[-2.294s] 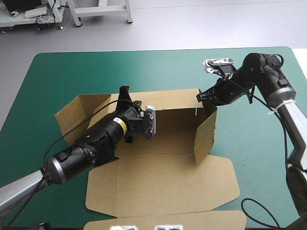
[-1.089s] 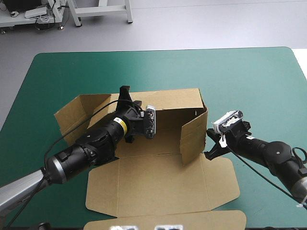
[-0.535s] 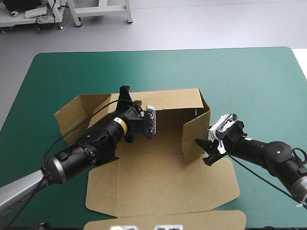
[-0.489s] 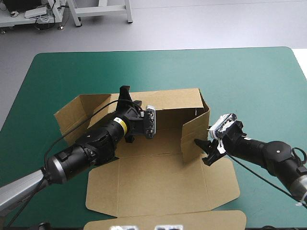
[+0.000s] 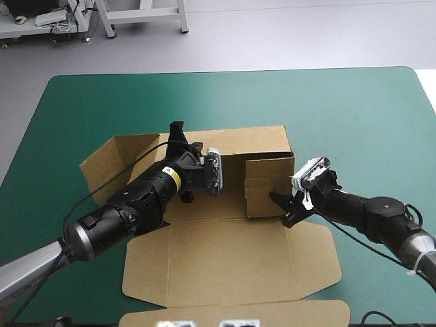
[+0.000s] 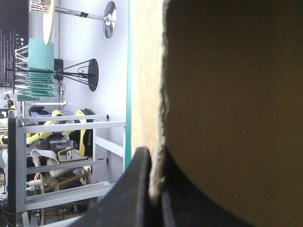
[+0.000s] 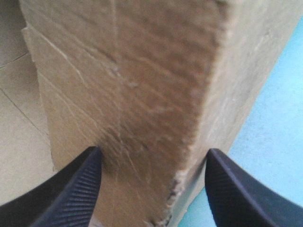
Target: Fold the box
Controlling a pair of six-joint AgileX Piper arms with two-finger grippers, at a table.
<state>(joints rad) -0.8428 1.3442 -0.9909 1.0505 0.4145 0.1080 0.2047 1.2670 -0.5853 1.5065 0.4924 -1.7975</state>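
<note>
Rough, matt brown board box (image 5: 225, 262)

Left arm (image 5: 129, 211) reaches diagonally forward from the near left; the left tool (image 5: 177, 131) has its fingers pinched almost together. Right arm (image 5: 375, 214) lies low, pointing leftward; the right tool (image 5: 281, 208) has its fingers spread wide.

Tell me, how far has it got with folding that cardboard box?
Roughly midway. Done: the box has its back wall standing upright, and the right side flap is raised and swung inward. In hand: the left jaws are shut on the back wall's top edge, while the right jaws, open, press that flap. Left: the left side wall leans outward, and the front panel lies flat on the teal-green table.
</note>
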